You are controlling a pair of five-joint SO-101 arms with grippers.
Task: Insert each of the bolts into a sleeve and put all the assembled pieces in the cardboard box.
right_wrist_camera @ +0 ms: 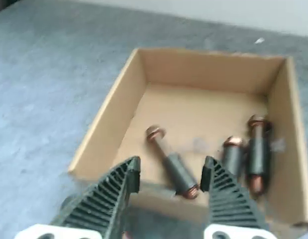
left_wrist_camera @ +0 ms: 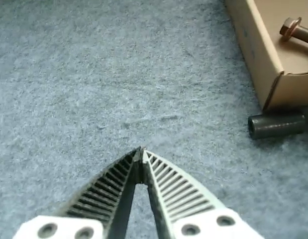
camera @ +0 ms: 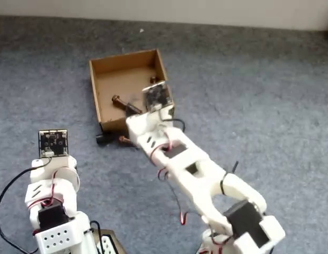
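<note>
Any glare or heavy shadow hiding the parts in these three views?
High view: soft, even light on the carpet, no glare; the right arm covers the cardboard box's near corner. Left wrist view: the loose sleeve casts only a faint shadow. Right wrist view: small glints on the bolt heads, box floor evenly lit.

Three sleeved bolts (right_wrist_camera: 176,169) lying in cardboard box (right_wrist_camera: 208,69)

Assembled pieces (right_wrist_camera: 177,172) in cardboard box (right_wrist_camera: 207,68); sleeve (left_wrist_camera: 276,125) beside
</note>
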